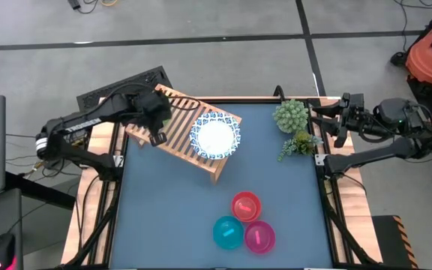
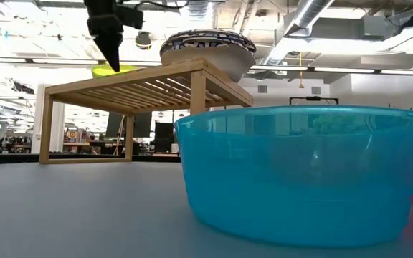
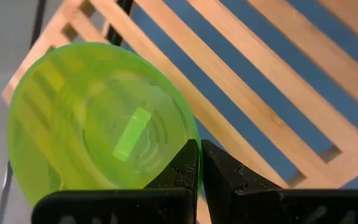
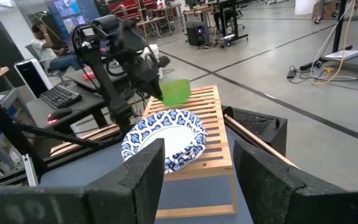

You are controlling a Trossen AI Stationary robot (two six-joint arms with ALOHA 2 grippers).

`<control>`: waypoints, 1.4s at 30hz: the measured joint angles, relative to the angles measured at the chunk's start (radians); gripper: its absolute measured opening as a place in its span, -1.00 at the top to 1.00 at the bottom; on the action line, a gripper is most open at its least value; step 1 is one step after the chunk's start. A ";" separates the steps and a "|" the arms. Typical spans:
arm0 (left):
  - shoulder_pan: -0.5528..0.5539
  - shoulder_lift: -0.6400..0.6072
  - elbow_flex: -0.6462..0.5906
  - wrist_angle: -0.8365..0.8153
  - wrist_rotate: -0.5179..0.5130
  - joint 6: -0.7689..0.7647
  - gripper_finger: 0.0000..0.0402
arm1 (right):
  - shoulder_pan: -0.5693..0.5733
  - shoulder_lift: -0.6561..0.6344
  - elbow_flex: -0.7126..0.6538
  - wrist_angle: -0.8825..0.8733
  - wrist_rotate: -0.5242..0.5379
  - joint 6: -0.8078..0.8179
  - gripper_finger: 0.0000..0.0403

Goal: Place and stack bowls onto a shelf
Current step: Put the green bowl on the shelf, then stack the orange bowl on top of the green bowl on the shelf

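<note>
The light wooden slatted shelf (image 1: pixel 172 133) stands on the blue table toward its far left. White bowls with blue patterned rims (image 1: pixel 216 136) sit stacked on the shelf's right part, also visible in the low view (image 2: pixel 208 46). My left gripper (image 3: pixel 199 155) is above the shelf's left part (image 2: pixel 113 43) and is shut on the green bowl (image 3: pixel 98 124). That bowl is hidden under the gripper in the high view. The red bowl (image 1: pixel 246 205), teal bowl (image 1: pixel 228 232) and magenta bowl (image 1: pixel 259 236) rest on the table near its front edge. My right gripper (image 4: pixel 201 180) waits open at the far right. My left gripper pinches the green bowl's rim (image 3: pixel 188 134), with one finger (image 3: pixel 184 174) inside the bowl and the other outside. The fingers come from above, pointing down. The bowl hangs tilted (image 4: pixel 176 91) just over the slats (image 2: pixel 113 69); whether it touches them I cannot tell.
Two small green plants (image 1: pixel 291 116) stand at the table's far right corner, by the right arm. The teal bowl (image 2: pixel 300 172) fills the low view's foreground. Bare blue table (image 1: pixel 171 210) lies in front of the shelf, and the shelf's left slats (image 3: pixel 260 81) are uncovered.
</note>
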 joint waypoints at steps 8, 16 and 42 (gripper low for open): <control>0.046 0.041 0.000 0.016 0.066 0.159 1.00 | 0.000 0.000 0.000 0.000 0.000 0.000 -0.08; 0.050 0.040 0.000 0.047 0.096 0.231 1.00 | 0.000 0.000 0.000 0.000 0.000 0.000 -0.08; 0.013 0.040 0.221 0.048 0.021 0.163 -0.01 | 0.000 0.009 -0.008 -0.002 0.000 0.047 -0.08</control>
